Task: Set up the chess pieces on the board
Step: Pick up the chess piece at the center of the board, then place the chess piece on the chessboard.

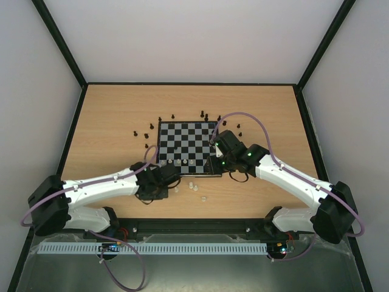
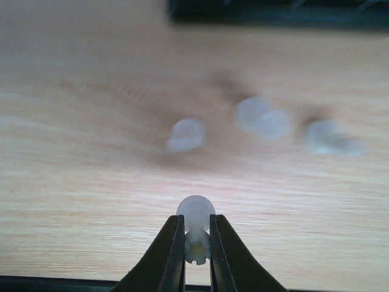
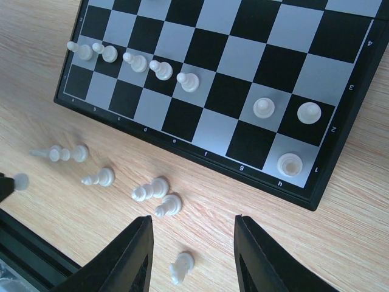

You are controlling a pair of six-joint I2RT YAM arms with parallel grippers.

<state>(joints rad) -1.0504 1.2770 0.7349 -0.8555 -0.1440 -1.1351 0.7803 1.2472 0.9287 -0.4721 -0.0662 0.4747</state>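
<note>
The chess pieces are partly on the board and partly off it. The board sits near the middle of the wooden surface.

Look at your right wrist view first. Seven white pawns stand along the second row of squares. Five are close together toward 10 o'clock in that view, and two are toward 3 o'clock. A white rook stands on the corner square by the letter h. Several loose white pieces stand on the surface, just off the board's lettered edge, toward 8 o'clock in that view.

In the top view, the black pieces are dotted on the surface around the far side of the board, from 10 o'clock round to 2 o'clock.

Your left claw is squeezed tight on one small white piece. The round base of the piece pokes out past the tips. In the top view this claw is by the board's 7 o'clock corner. I cannot tell if the piece touches the surface.

Your right claw is partly open and holds nothing. It hangs by the board's 4 o'clock corner. One upright piece stands on the surface below the gap between its fingers.
</note>
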